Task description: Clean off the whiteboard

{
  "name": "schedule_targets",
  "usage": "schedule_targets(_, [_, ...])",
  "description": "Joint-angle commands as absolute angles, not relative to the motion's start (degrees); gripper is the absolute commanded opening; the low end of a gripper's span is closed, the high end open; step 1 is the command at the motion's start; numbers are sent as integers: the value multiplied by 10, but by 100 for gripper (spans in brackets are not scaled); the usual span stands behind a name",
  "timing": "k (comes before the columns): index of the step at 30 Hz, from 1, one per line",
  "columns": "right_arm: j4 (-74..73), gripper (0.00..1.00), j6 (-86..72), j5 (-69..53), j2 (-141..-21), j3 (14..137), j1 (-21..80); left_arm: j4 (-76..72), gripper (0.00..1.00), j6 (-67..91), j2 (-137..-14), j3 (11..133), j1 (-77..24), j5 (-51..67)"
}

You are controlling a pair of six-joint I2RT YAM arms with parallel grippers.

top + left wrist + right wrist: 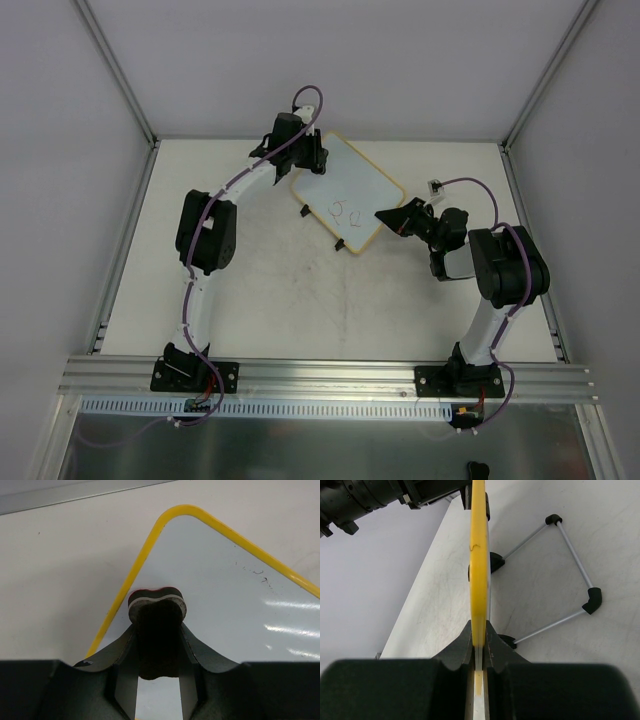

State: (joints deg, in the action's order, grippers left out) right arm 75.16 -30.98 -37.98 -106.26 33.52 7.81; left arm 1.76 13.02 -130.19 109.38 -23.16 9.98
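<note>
The left gripper (157, 630) clamps a small eraser (157, 605) over the whiteboard (225, 595), just inside its yellow frame (134, 575). Faint scribbles (257, 573) show farther right.

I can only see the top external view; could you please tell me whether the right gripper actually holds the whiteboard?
Observer: Yes, the right gripper is shut on the whiteboard, on its yellow frame edge.
Operator: Thanks. What is the left gripper holding?
Observer: The left gripper is shut on a small black eraser.
Operator: Is anything behind the board?
Observer: A wire stand with black corner pieces shows behind it.
</note>
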Motion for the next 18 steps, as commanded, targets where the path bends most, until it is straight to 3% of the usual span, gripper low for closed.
schedule_targets(1, [877,0,-282,-402,-1060,344,91,28,0,141,-1321,1105,-233,141])
schedule_targets(18, [877,0,-282,-403,-1060,345,90,25,0,123,-1285,1057,-323,182])
